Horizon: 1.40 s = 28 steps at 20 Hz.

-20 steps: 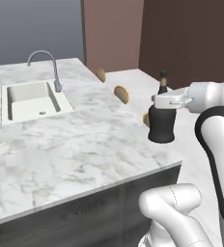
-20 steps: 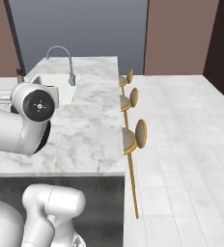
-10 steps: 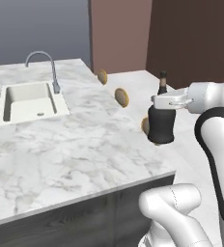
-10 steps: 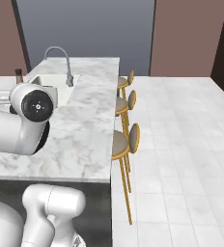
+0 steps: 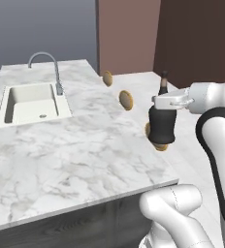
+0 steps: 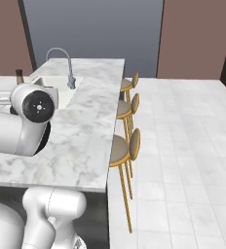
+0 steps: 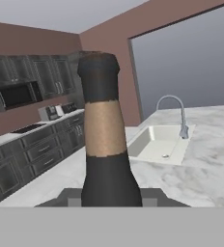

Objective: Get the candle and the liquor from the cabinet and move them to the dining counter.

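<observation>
Hand [image 5: 164, 107] clamped tight on the upright liquor [image 5: 161, 126] (black, squat) beside the dining counter [image 5: 80, 155].

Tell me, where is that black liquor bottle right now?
The liquor hangs upright in the robot's gripper, by the left side of the marble dining counter, across from the tan stools.

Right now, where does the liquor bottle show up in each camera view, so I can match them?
Left base view: the liquor hangs upright right of centre, seen past the dining counter's right edge, held in the claw.
Right base view: its cap and neck peek over the arm at the left edge.
Hand view: its neck rises up the centre, close up.
Shared landmark: the curved faucet at the sink.
</observation>
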### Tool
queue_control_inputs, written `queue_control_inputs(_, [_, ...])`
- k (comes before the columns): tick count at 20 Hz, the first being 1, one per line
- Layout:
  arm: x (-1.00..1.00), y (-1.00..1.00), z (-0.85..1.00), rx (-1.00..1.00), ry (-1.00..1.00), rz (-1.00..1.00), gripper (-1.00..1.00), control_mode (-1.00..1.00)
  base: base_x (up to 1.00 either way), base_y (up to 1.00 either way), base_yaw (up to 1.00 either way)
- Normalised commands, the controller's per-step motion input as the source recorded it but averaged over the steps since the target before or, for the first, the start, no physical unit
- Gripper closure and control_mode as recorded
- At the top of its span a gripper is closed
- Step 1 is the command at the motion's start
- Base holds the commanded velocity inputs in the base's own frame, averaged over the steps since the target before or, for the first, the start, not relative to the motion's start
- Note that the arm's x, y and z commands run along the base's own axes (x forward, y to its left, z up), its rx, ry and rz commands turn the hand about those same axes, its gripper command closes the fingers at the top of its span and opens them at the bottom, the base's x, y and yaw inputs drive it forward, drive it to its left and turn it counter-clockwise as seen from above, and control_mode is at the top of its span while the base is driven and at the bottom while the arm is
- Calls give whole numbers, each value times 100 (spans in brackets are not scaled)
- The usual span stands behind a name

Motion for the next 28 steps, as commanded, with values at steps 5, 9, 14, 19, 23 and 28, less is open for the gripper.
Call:
queue_control_inputs(5, [0, 0, 0, 0, 0, 0, 100, 100, 55, -12, 7])
queue_control_inputs(9, [0, 0, 0, 0, 0, 0, 100, 100, 19, -2, 3])
queue_control_inputs(14, [0, 0, 0, 0, 0, 0, 100, 100, 0, 0, 0])
queue_control_inputs(19, [0, 0, 0, 0, 0, 0, 100, 100, 0, 0, 0])
queue_control_inputs(23, [0, 0, 0, 0, 0, 0, 100, 100, 0, 0, 0])
queue_control_inputs(28, [0, 0, 0, 0, 0, 0, 100, 100, 0, 0, 0])
